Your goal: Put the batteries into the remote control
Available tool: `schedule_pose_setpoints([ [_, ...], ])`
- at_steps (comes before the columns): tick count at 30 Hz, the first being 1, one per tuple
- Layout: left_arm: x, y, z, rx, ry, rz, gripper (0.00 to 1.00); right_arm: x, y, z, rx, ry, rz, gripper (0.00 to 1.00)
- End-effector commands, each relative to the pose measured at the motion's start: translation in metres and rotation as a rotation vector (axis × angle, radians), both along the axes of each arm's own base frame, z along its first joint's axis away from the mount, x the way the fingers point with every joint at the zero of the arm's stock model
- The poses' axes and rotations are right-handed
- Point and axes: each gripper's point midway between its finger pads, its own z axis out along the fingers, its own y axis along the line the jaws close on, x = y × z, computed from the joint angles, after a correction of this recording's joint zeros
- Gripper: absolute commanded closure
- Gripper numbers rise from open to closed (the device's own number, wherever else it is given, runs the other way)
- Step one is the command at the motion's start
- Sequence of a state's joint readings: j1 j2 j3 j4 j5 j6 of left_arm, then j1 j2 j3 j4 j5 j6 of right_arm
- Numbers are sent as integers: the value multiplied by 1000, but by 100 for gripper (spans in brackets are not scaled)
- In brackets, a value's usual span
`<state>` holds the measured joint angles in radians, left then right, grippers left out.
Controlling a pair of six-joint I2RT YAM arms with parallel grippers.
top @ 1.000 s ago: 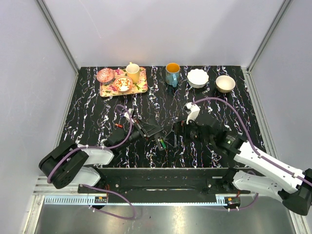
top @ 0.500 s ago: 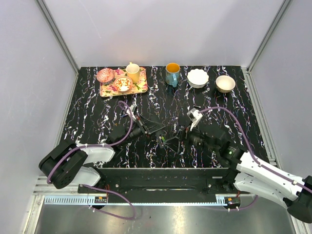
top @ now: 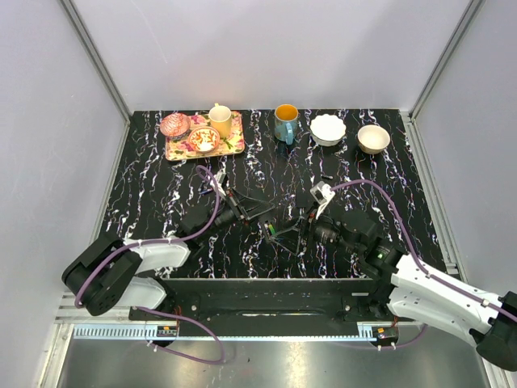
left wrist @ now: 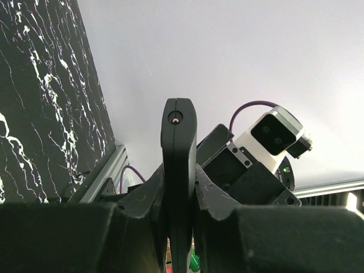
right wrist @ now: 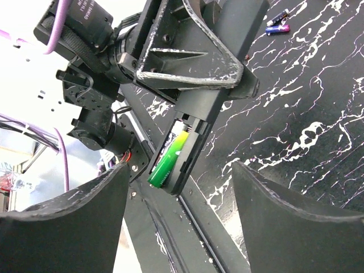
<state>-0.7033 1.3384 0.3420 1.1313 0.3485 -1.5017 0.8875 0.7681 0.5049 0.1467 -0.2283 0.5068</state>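
Observation:
My left gripper (top: 241, 212) is shut on the black remote control (top: 260, 218) and holds it above the table, near the middle. In the left wrist view the remote (left wrist: 178, 153) stands edge-on between my fingers. In the right wrist view the remote's (right wrist: 211, 105) open battery bay faces the camera. A green battery (right wrist: 169, 156) lies in the bay, its lower end sticking out past the remote's end. The battery also shows in the top view (top: 272, 232). My right gripper (right wrist: 179, 222) is open and empty, just off that end. It also shows in the top view (top: 300, 227).
Loose blue and purple batteries (right wrist: 278, 23) lie on the black marbled table beyond the left arm. At the back stand a flowered tray (top: 234, 147) with cups, a blue mug (top: 285, 124) and two bowls (top: 328, 129) (top: 373, 139).
My right gripper has moved a little toward the near edge and left, closer to the remote's end. My left gripper has shifted back slightly with the remote. The green battery stays in the bay.

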Motion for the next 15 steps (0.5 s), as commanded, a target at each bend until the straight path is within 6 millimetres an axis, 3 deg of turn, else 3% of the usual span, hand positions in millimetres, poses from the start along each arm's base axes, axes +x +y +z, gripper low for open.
schedule_pose_setpoints([
  [1,0,3,31,-67,-54,6,100,7,3,10,34,-23,-15,25],
  [15,-5,5,35,-84,-68,-1,100,13,5,4,23,10,-29,32],
])
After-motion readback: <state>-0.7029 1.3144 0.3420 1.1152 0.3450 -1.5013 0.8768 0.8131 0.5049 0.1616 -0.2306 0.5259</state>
